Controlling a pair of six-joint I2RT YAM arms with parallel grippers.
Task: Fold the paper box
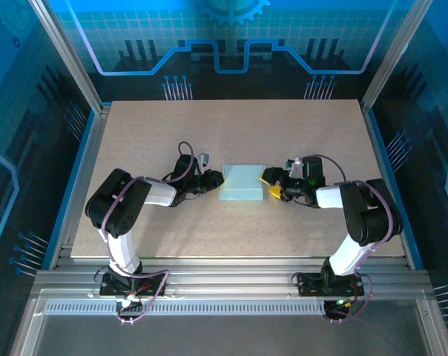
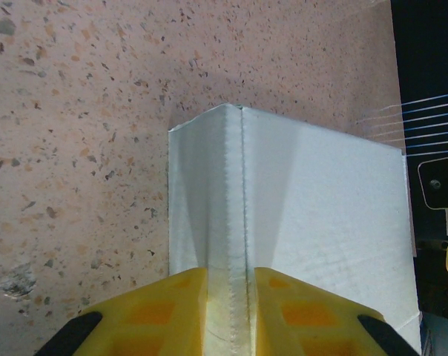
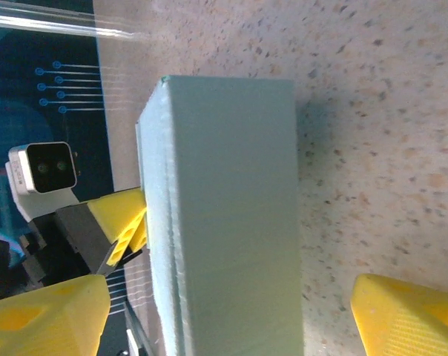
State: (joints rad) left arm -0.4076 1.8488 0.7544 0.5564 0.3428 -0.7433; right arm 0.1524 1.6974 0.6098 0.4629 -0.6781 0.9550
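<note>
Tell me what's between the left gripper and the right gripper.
The paper box lies between them, in the top view: the left gripper pinches its left edge, the right gripper stands open at its right end.

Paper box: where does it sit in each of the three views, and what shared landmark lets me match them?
Top external: box mid-table, between left gripper and right gripper.
Left wrist: box centre-right, its raised fold pinched by the yellow fingers at the bottom.
Right wrist: box centre, standing between the open yellow fingers.
Landmark: the left gripper clamped on the box's edge, at mid-left in the right wrist view.
</note>
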